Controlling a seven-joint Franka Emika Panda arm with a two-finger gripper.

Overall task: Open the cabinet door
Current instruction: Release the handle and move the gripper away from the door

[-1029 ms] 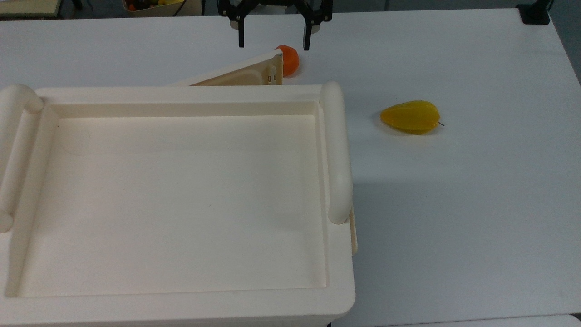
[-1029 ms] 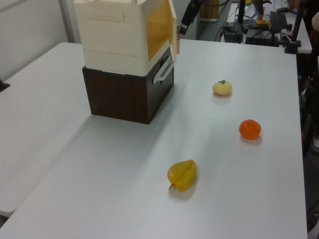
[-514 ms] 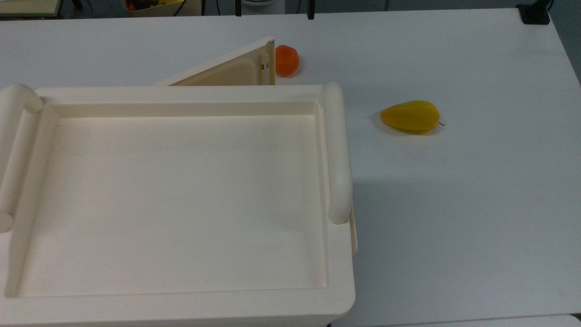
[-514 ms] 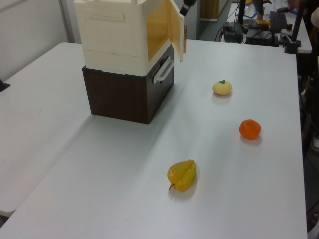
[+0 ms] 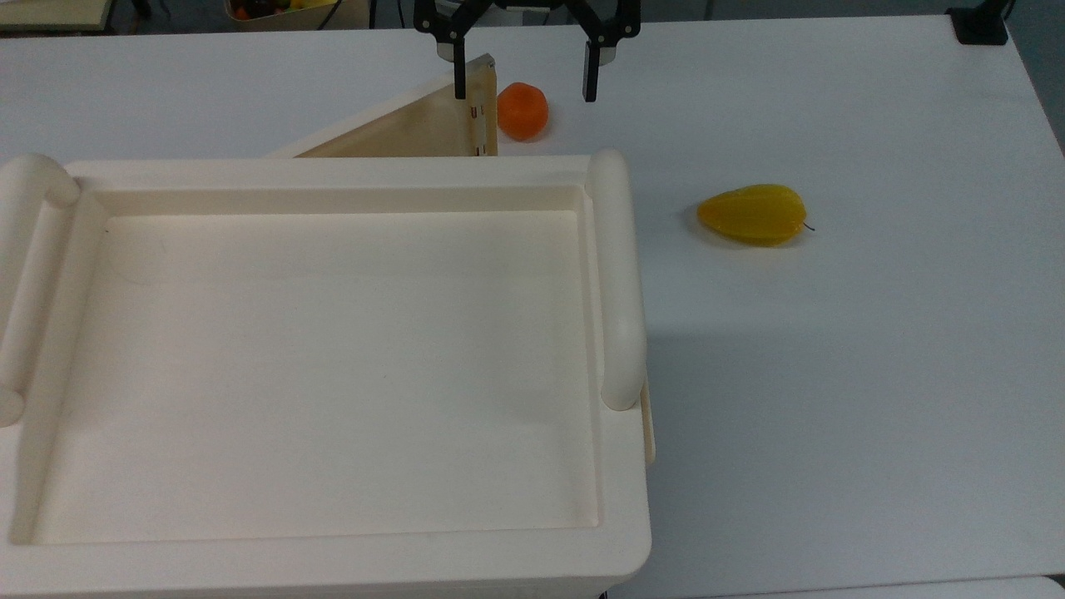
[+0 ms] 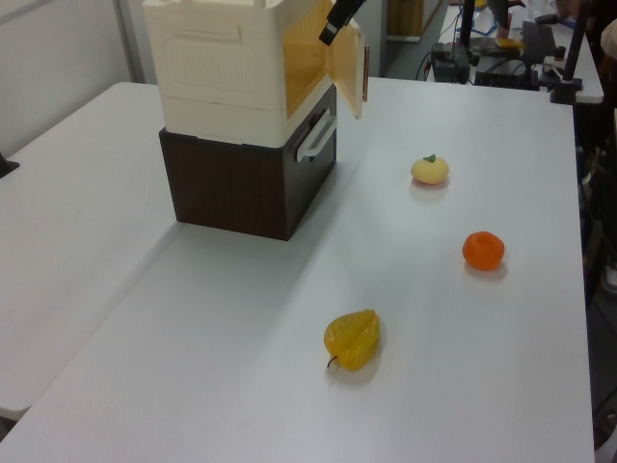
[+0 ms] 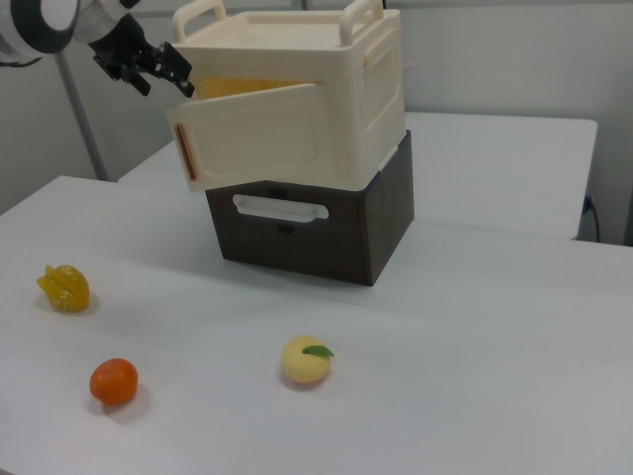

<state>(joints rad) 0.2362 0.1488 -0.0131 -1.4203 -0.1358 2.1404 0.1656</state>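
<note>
- The cabinet door [image 5: 416,125] stood part-way open, swung out from the front of the cabinet [image 5: 333,366] at a clear angle; in the right view its free edge with the brownish studs hung at the frame's left, well off the opening.
- The yellowish interior showed behind the door in the left view, upper centre of the frame.
- The tool [image 5: 522,79] sat at the top centre of the top view, fingers spread wide apart, clamped on nothing. One finger [image 5: 458,75] lay against or just beside the door's free edge; contact could not be confirmed.
- Judgement: the opening looked well begun, not finished. The door still had room to swing wider.
- The cabinet rested on a dark brown drawer unit [image 7: 326,223], upper left of the left view, on the white desk [image 5: 832,374].
- Count: one cabinet, one door, two bar handles [image 5: 620,274] on top, one drawer unit.
- Count of fruit on the desk: three — one orange [image 6: 483,250], one pale yellow round fruit [image 6: 430,170], one yellow starfruit [image 6: 353,339], all well apart.
</note>
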